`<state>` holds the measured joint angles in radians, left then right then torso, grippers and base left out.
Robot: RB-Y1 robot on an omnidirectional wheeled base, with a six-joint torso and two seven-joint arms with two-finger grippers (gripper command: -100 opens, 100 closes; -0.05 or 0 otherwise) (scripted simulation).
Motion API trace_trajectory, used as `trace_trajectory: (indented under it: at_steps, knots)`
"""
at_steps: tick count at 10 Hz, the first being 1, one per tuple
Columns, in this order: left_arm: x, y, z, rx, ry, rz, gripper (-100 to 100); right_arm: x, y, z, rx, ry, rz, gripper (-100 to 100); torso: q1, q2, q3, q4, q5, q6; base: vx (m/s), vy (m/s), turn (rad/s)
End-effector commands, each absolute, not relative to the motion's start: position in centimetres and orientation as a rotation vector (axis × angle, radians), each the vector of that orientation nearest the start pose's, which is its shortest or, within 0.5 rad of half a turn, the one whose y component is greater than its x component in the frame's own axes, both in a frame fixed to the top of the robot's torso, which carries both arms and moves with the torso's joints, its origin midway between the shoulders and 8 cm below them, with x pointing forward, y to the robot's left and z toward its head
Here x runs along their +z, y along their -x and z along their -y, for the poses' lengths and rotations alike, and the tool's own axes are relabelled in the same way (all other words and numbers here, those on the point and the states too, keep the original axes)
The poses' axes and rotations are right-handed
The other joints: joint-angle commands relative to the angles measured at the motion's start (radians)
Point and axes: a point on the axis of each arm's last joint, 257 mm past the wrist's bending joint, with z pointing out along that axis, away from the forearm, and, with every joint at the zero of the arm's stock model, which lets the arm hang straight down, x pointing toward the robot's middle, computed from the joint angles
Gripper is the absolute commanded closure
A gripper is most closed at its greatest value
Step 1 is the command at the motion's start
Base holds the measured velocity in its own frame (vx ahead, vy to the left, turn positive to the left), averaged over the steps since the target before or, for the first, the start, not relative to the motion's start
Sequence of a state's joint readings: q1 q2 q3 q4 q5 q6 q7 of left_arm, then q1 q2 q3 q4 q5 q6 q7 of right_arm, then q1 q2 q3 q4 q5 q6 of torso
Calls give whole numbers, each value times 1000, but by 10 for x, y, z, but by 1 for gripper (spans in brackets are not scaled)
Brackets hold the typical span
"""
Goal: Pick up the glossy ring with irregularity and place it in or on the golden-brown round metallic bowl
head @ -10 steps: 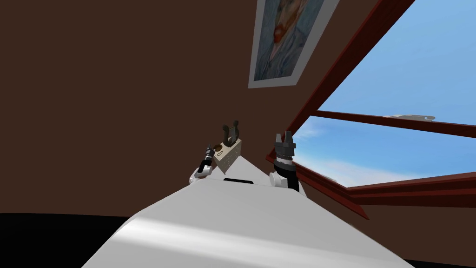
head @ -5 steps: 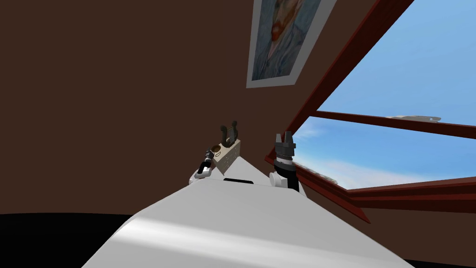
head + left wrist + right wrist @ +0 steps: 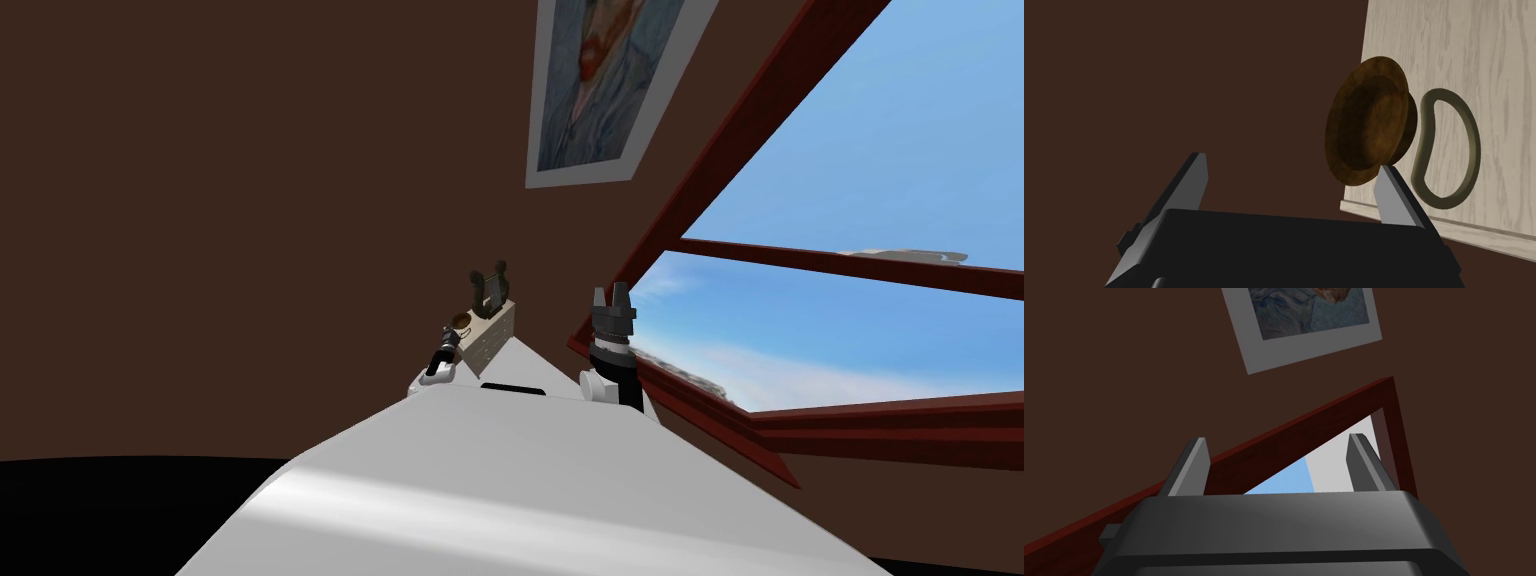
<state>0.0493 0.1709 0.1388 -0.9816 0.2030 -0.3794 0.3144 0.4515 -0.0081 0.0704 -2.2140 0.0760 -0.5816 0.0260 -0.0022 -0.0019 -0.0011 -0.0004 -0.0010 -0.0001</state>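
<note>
My left gripper [image 3: 1291, 164] hung with its fingers spread wide and nothing between them, one fingertip crossing in front of the bowl [image 3: 1369, 122]. And there was the ring [image 3: 1422, 152], flat on the pale wood top [image 3: 1474, 50], just beside the bowl and near the top's edge. Whether the two touched, I couldn't quite tell from that angle.

I judged it light and stiff, and slick with that gloss, so a loose pinch could squirt it away. Best bet: one finger inside the loop, one outside, across the rounded side away from the bowl, where there was room.

It looked olive-grey, a thin smooth band, not a true circle, pushed in on the bowl side like a bean. My right gripper [image 3: 1278, 438] stood raised at my right, fingers apart, holding nothing.
</note>
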Motion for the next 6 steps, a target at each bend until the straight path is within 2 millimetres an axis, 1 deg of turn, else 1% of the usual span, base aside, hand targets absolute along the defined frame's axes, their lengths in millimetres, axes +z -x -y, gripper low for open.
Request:
trace_trajectory:
  at_steps: [1,2,3,4,5,6]
  knots:
    - [-433,-440,-400,-1098,1748,-930,-100,25,-350,239,1336,-551,-632,0,0,0,0,0,0,0,39,-39,-7]
    - [-436,-438,-401,-1093,1753,-933,-100,25,-350,239,1336,-551,-632,0,0,-1,0,0,0,0,35,-27,-2]
    - [-445,-435,-404,-1077,1781,-930,-100,25,-350,239,1336,-551,-632,0,1,0,0,0,0,0,42,-27,-8]
    - [-448,-433,-404,-1071,1787,-933,-100,25,-350,239,1336,-551,-632,0,1,-1,0,0,0,0,38,-24,-2]
    - [-459,-428,-407,-1050,1819,-933,-100,25,-350,239,1336,-551,-632,0,1,-1,0,0,0,0,36,-21,-9]
    - [-459,-428,-407,-1050,1819,-933,-100,25,-350,239,1336,-551,-632,0,1,-1,0,0,0,0,34,-25,-4]
